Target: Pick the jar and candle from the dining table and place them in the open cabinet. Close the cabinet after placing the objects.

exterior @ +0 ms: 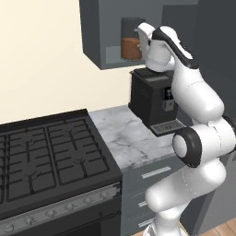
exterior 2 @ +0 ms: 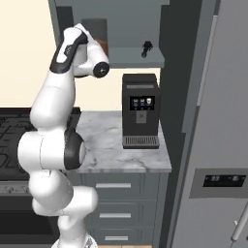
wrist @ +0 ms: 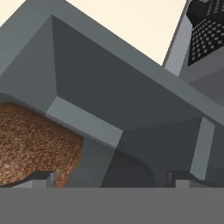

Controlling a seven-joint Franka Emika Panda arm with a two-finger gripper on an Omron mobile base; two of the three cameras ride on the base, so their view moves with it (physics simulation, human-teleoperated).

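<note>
Left base view: kitchen wall above a marble counter (exterior: 126, 138); the jar (exterior: 131, 40) stands inside the open cabinet (exterior: 94, 41), just beside the wrist. Right base view: the arm reaches into the cabinet. Hand view: claw (wrist: 114, 177) released, jar close beside one fingertip (wrist: 43, 178). Jar placed; next, withdraw and fetch the candle.

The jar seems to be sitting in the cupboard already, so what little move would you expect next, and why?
Probably a short pull straight back out of the cabinet. The jar stands upright on its shelf, and the pincer is open beside it, holding nothing, so backing away without nudging the glass looks sensible.
</note>
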